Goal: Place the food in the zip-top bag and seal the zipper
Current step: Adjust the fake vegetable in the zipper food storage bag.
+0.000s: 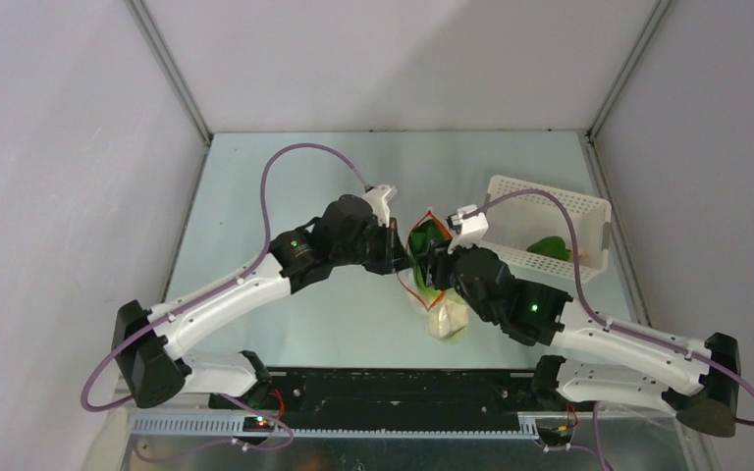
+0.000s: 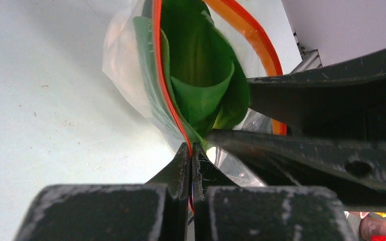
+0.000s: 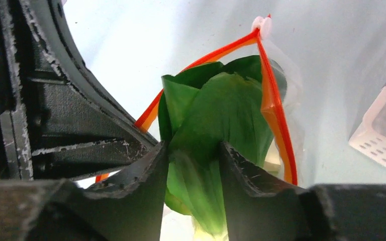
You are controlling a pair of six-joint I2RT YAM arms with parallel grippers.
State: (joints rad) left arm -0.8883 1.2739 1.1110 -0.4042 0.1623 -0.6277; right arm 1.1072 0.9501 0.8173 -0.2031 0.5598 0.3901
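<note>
White links join bulky black joints on the left arm (image 1: pixel 218 299) and right arm (image 1: pixel 628 339), each carrying a small green light (image 1: pixel 296 244) and a looping purple cable (image 1: pixel 273 177). The left tool (image 2: pixel 190 150) and right tool (image 3: pixel 193 150) have matte black fingers (image 3: pixel 146 191), scuffed pale.

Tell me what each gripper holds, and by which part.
The left gripper pinches the bag by its orange-red zipper strip. The right gripper holds a green leafy vegetable by its leaves.

You have one clear plastic bag (image 2: pixel 125 75); one white perforated basket (image 1: pixel 550 201); two green leafy toy vegetables (image 3: pixel 221 110) (image 1: pixel 550 245); one cream-white bulbous piece (image 1: pixel 449 320).
</note>
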